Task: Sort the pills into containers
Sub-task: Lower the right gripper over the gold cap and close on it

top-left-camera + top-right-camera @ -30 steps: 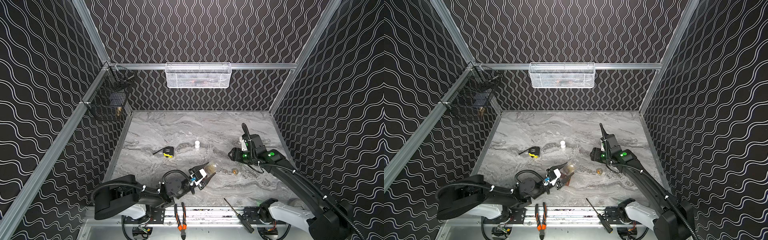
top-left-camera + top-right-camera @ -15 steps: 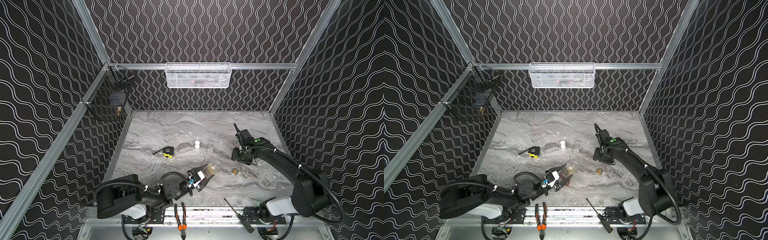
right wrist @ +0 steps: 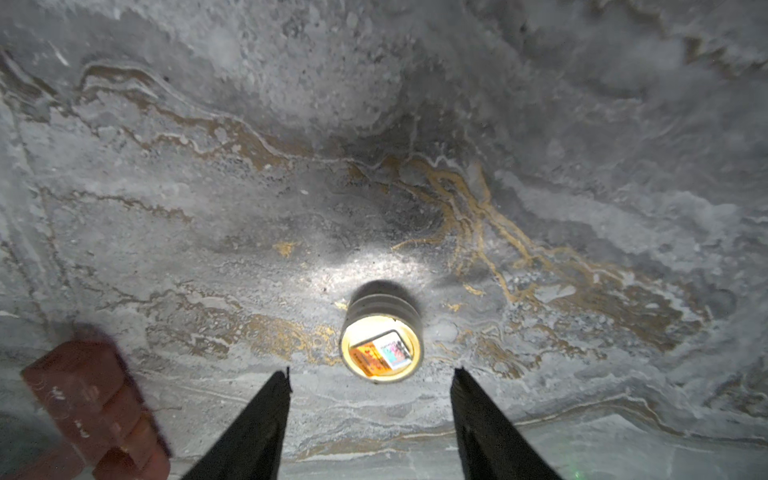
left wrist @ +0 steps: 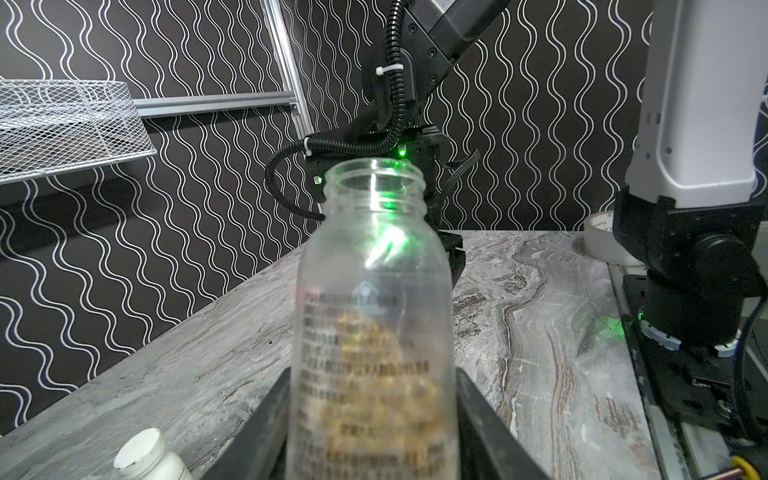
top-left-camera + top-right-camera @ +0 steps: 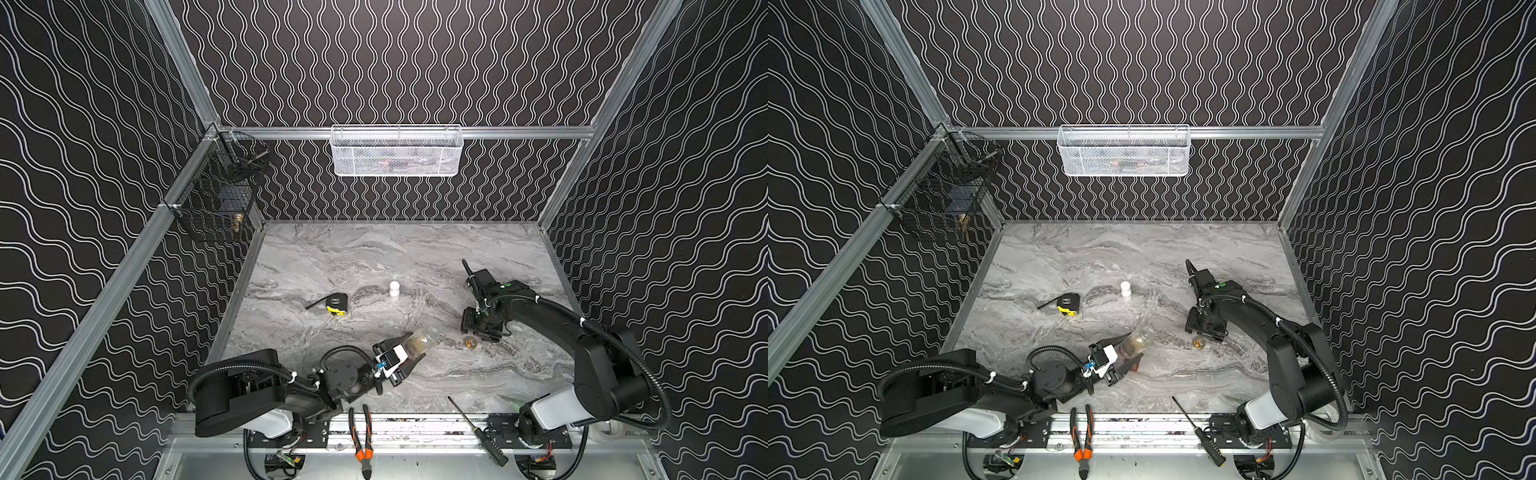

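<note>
On the left wall hangs a black wire basket (image 5: 216, 195), and below it the left arm lies low along the front edge of the grey marbled worktop (image 5: 374, 249). A black and yellow tape measure (image 5: 336, 302) sits on the worktop left of centre. A white mesh basket (image 5: 397, 151) hangs on the back rail, and a small white bottle (image 5: 394, 289) stands upright near the middle. The left end effector (image 5: 413, 347) is clamped on a clear bottle (image 5: 424, 338), its two fingers pressed against the bottle's sides. In both top views the bottle tilts with its uncapped mouth pointing up and to the right. In the left wrist view a heap of yellowish-brown pills (image 4: 374, 340) shows blurred through the printed wall. Orange-handled pliers (image 5: 360, 436) lie on the front rail. Right of the bottle a ribbed white cap (image 3: 381, 347) rests open side up on the worktop, with an orange and white scrap inside. The right end effector (image 5: 480, 334) points down over it with its fingers apart and nothing between them; the cap lies just beyond the fingertips (image 3: 278, 386). The containers (image 3: 91, 407), a reddish-brown strip with small white marks, lie on the worktop just beside that end effector, blurred, and show best in the right wrist view. A screwdriver (image 5: 478, 432) lies across the front rail.
</note>
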Motion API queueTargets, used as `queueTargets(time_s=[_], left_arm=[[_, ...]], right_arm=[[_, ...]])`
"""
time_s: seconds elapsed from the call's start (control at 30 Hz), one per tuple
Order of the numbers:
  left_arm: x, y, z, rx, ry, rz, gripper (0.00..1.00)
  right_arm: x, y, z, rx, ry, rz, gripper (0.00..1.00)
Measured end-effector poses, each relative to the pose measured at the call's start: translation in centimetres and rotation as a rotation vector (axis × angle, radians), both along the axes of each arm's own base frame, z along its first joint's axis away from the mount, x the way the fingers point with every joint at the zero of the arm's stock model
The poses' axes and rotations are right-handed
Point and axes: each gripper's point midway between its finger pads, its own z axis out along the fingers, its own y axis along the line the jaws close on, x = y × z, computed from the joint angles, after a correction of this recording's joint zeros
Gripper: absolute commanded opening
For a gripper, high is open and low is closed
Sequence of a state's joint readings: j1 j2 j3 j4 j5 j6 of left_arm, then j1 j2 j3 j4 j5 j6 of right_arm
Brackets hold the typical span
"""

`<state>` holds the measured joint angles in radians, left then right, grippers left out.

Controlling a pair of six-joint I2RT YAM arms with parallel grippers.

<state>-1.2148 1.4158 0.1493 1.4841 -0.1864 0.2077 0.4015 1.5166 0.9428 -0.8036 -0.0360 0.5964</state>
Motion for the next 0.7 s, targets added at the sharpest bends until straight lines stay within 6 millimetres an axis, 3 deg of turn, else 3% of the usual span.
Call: queueTargets(time_s=[0.27,0.7], left_arm=[[-0.1,0.2,-0.2,0.004,0.002,0.000,0.00],[-0.1,0.4,-0.3,0.007,0.003,0.001,0.00]], right_arm=[[-0.7,0.6,-1.2,-0.009,0.040,0.015,0.62],[-0.9,-0.1,-2.6,-0.062,0.076,0.011,0.58]])
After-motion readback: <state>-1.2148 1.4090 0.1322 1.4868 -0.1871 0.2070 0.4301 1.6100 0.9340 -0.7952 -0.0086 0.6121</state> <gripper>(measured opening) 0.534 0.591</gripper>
